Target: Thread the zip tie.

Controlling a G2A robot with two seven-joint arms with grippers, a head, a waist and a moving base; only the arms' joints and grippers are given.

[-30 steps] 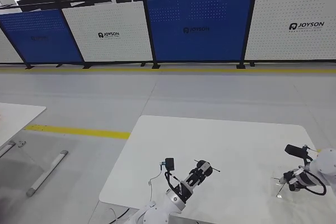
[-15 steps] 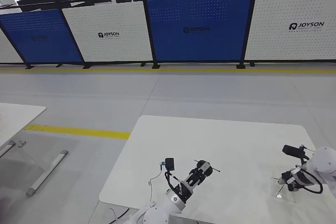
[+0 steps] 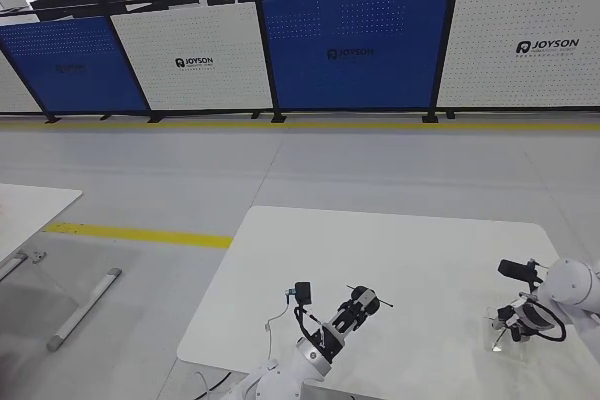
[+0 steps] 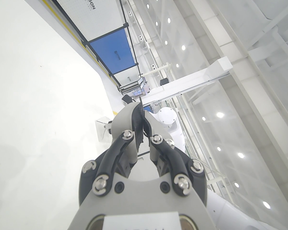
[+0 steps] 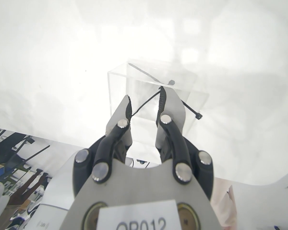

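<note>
Toward the desk's [image 3: 400, 250] near middle, my left pincer [image 3: 365, 300] is clamped shut on a zip tie [image 3: 385, 302] whose length runs left to right across the fingertips. Over at the right edge, my right pincer [image 5: 145, 101] stands part open at a clear box [image 5: 115, 92]; a second tie [image 5: 146, 100] bows across its gap, and a third tie [image 5: 147, 74] slants across the box.

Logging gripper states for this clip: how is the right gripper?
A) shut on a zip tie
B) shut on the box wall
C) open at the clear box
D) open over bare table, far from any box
C: the right gripper has its fingers spread apart, close to the clear box that holds the zip ties.
</note>
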